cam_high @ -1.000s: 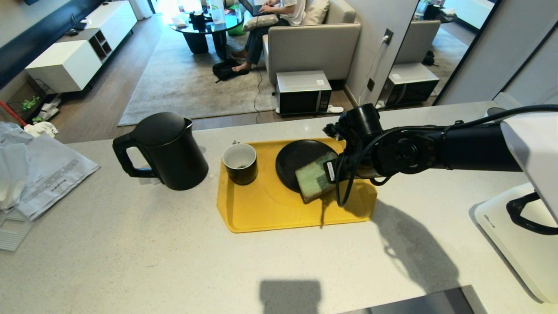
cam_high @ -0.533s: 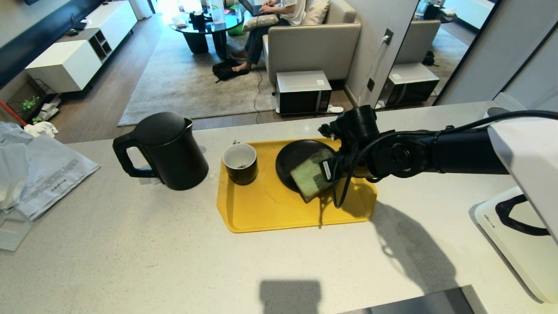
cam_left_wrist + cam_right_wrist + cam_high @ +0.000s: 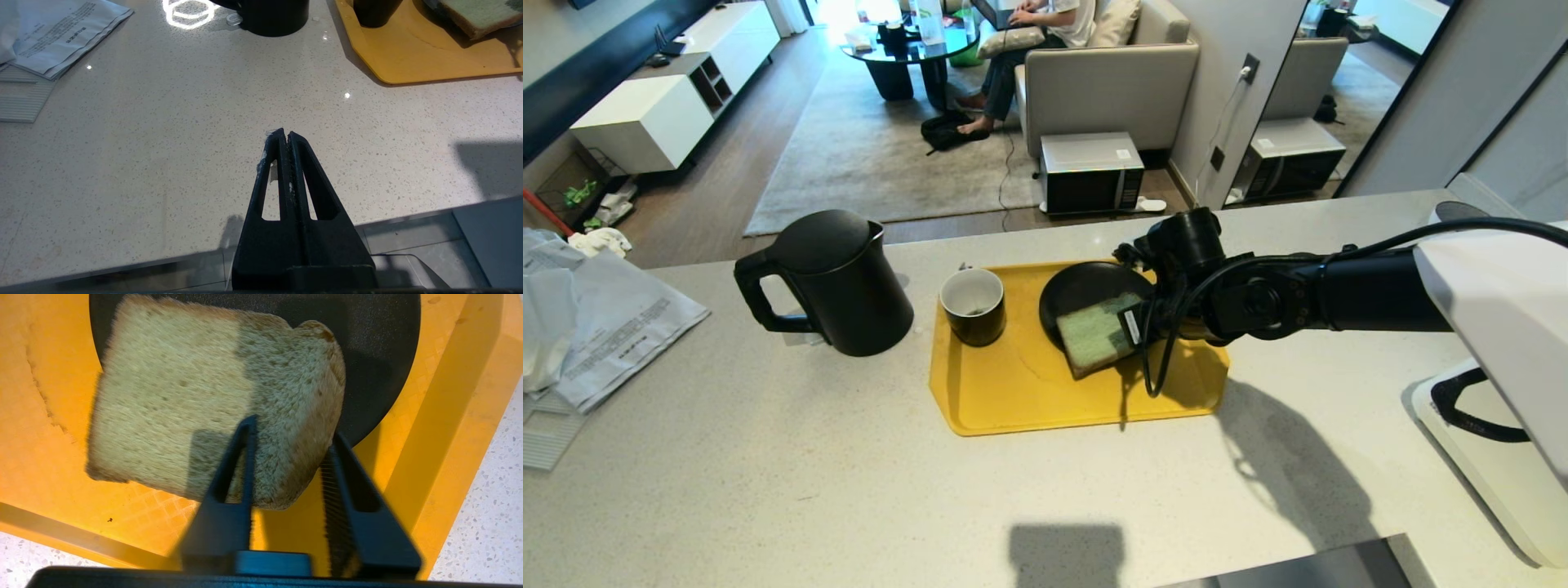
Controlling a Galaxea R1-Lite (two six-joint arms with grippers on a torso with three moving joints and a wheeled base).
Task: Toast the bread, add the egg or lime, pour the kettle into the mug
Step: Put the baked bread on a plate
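Observation:
The pale green bread [image 3: 1094,331] leans across the front rim of the black plate [image 3: 1086,286] on the yellow tray [image 3: 1013,392], and one corner overhangs the tray floor. My right gripper [image 3: 293,428] is open, and its jaws straddle the bread's [image 3: 196,400] near corner; in the head view the wrist hides only the bread's right edge. The black mug [image 3: 972,306] stands at the tray's far left corner. The black kettle [image 3: 841,282] is on the counter left of the tray. My left gripper [image 3: 286,134] is shut and parked over the counter's near edge. No lime or egg is in view.
Papers and a plastic bag [image 3: 596,327] lie at the counter's left end. A white appliance [image 3: 1486,457] sits at the right end. Beyond the counter's far edge is a living room, where a person sits on a sofa.
My right gripper went from shut on the bread to open. The slice tipped from steeply tilted to nearly flat and shifted a little left over the plate's rim. The left arm has not moved.

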